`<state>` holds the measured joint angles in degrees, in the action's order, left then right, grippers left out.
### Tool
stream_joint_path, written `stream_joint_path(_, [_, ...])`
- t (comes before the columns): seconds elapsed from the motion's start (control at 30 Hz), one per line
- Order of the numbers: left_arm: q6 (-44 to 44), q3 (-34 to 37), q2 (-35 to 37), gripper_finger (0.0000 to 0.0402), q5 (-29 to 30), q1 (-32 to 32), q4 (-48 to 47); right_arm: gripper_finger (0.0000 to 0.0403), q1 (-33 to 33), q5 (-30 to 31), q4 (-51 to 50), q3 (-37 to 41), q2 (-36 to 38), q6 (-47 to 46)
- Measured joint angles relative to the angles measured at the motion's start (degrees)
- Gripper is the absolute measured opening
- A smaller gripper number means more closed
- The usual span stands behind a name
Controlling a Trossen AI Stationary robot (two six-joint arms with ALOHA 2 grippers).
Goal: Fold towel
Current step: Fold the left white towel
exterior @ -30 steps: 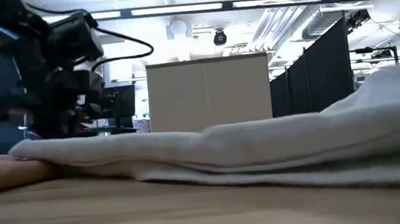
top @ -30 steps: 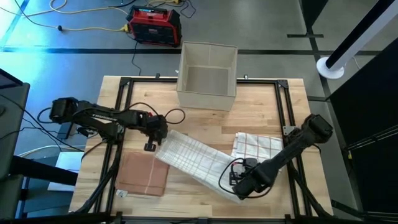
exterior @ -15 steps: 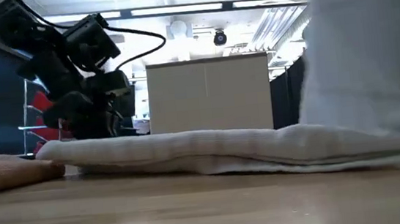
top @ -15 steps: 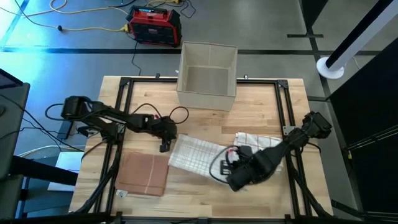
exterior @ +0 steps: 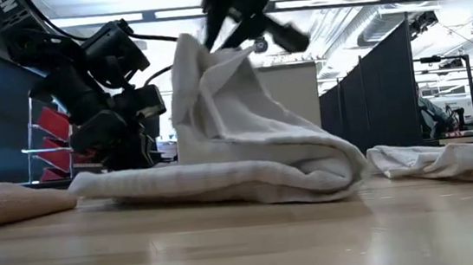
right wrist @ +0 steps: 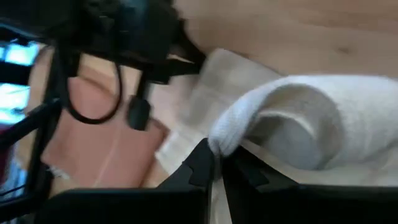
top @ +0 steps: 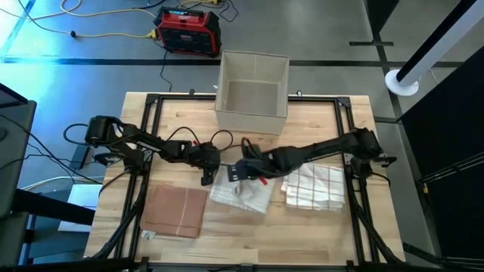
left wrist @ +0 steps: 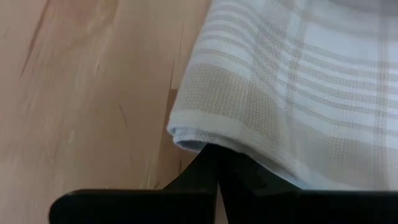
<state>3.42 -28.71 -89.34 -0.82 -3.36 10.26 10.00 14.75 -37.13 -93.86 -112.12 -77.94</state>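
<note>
Towel (top: pixel 240 193) doubled over at mid-table, its free end carried across to the left arm's side.

Nearest the table's front edge lies a folded brown cloth (top: pixel 176 211), with a red-checked cloth (top: pixel 314 186) off to the right. Between them sits the pale striped towel, which a second ago stretched long toward the front right. The right gripper (top: pixel 240 171) has since swept that far end up and over; its fingers are pinched on a raised fold of towel that stands tall in the low view (exterior: pixel 215 91). The left gripper (top: pixel 207 174) pins the towel's left edge, fingers pressed together on the hem (left wrist: pixel 205 134). The first fold looks nearly laid, needing only lowering and release. Behind stands an open box (top: pixel 252 92).
</note>
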Motion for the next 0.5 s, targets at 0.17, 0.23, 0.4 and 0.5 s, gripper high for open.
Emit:
stream_joint_path(0.17, [-0.03, 0.02, 0.11, 0.0, 0.05, -0.04, 0.0, 0.0011, -2.2, -5.58, 8.21, 0.0, -3.05, 3.77])
stream_joint_path(0.23, [-0.04, 0.02, 0.11, 0.0, 0.09, -0.04, 0.0, 0.0011, -2.59, -6.85, 9.89, 0.0, -3.71, 4.48])
stream_joint_path(0.4, [-0.05, 0.02, 0.13, 0.0, 0.11, -0.04, -0.04, 0.0011, -2.82, -10.13, 10.09, 0.0, -4.59, 3.52])
stream_joint_path(0.5, [-0.04, 0.02, 0.15, 0.0, 0.11, -0.04, -0.09, 0.0037, -2.89, -12.12, 10.41, 0.0, -4.59, 3.44])
